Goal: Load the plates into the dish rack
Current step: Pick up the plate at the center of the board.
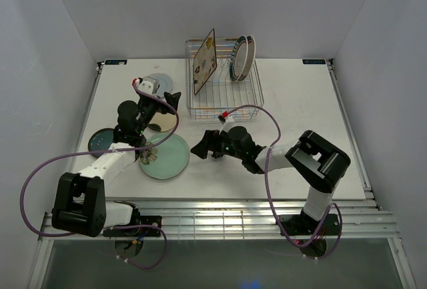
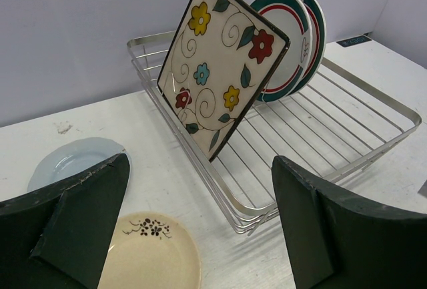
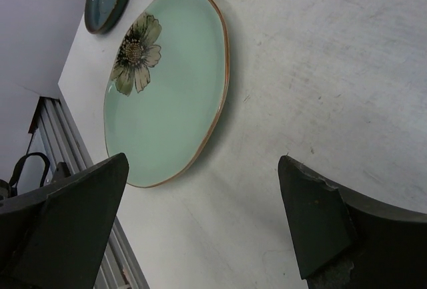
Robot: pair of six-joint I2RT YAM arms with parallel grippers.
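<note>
The silver wire dish rack (image 1: 259,87) stands at the back centre. In it lean a square floral plate (image 1: 205,62) and two white plates with teal-red rims (image 1: 242,57). A small blue-grey plate (image 1: 159,80), a cream plate (image 1: 163,123), a dark teal plate (image 1: 101,140) and a large pale green plate (image 1: 165,156) lie flat on the table. My left gripper (image 1: 170,102) hovers open over the cream plate (image 2: 150,255), facing the rack (image 2: 380,93). My right gripper (image 1: 203,143) is open and empty, just right of the green plate (image 3: 167,89).
A slatted metal shelf (image 1: 220,219) runs along the near edge by the arm bases. White walls close in the left, back and right. The front part of the rack floor holds nothing.
</note>
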